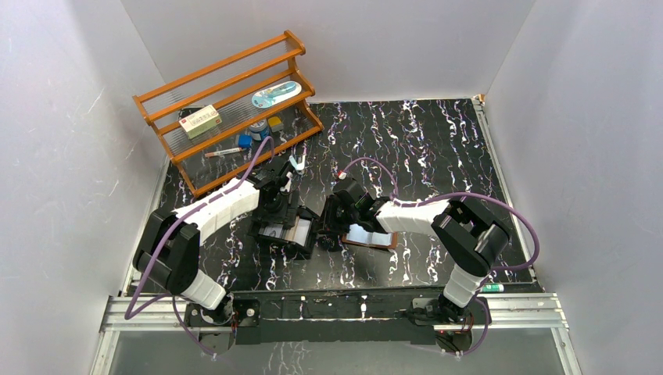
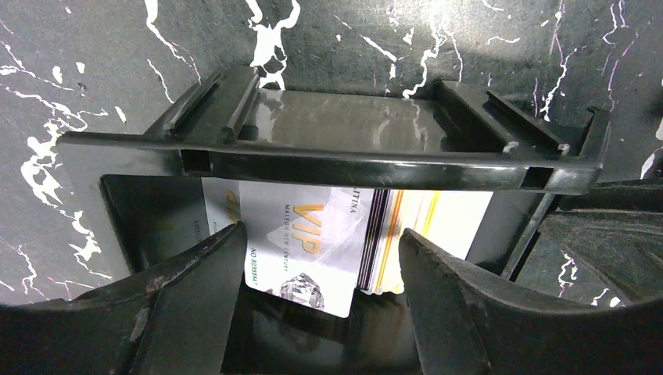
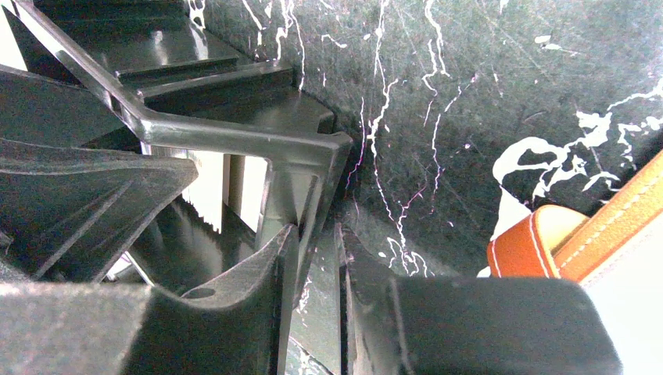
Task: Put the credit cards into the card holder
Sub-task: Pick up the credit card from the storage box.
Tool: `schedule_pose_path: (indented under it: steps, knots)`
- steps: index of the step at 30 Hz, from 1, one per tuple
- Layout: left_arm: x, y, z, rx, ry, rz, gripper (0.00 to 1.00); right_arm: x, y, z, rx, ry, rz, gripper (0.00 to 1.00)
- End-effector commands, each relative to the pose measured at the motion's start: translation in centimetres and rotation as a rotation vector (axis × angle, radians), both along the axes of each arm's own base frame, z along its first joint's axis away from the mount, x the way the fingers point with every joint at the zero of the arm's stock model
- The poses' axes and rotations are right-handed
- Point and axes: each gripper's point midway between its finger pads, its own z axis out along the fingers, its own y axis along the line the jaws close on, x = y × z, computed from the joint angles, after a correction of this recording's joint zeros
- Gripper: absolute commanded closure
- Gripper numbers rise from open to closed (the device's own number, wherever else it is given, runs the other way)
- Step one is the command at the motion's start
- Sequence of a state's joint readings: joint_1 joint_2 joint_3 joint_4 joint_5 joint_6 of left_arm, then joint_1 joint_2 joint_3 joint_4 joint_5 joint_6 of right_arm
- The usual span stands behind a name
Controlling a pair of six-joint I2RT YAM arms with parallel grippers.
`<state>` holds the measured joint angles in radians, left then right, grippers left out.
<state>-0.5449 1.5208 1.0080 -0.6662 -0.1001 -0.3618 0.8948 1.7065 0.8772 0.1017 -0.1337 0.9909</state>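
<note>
The credit cards [image 2: 309, 242] lie stacked in a shallow black tray [image 2: 352, 162]. A silver VIP card is on top, with white and gold-edged cards [image 2: 391, 242] fanned out beside it. My left gripper [image 2: 320, 281] is open just above them, one finger on each side of the stack. From above, the left gripper [image 1: 277, 215] hangs over the tray [image 1: 309, 234]. My right gripper [image 3: 320, 269] is shut on the tray's side wall [image 3: 234, 137]. The brown leather card holder [image 1: 374, 238] lies open just right of the right gripper [image 1: 334, 225], and its edge [image 3: 539, 242] shows in the right wrist view.
A wooden rack [image 1: 227, 101] with small boxes and bottles stands at the back left. A green marker [image 1: 492, 287] lies near the right arm's base. White walls close in the black marbled table [image 1: 438, 141] on three sides.
</note>
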Motion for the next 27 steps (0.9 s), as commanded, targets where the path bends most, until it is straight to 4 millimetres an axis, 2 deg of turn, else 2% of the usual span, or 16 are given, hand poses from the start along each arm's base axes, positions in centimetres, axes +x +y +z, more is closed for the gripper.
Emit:
schedule_pose_path:
  steps: [1,4,8,14,23,27]
  knots:
    - [0.0,0.3,0.2,0.003,-0.001,-0.005,0.34,0.6,1.2,1.3,0.025,-0.039,0.013,0.68]
    - [0.2,0.3,0.5,0.000,-0.012,-0.007,0.40,0.6,1.3,1.3,0.025,-0.041,0.014,0.68]
    - [0.3,0.2,0.9,-0.003,-0.019,-0.009,0.54,0.6,1.3,1.2,0.024,-0.039,0.016,0.68]
    - [0.2,0.3,1.1,0.003,-0.014,-0.008,0.67,0.5,1.3,1.0,0.021,-0.035,0.021,0.68]
    - [1.2,0.5,4.0,0.011,-0.073,0.005,0.95,0.6,1.6,1.1,0.028,-0.043,0.031,0.68]
    - [1.7,0.7,5.5,0.018,-0.102,0.016,1.00,0.8,2.1,1.6,0.043,-0.056,0.043,0.68]
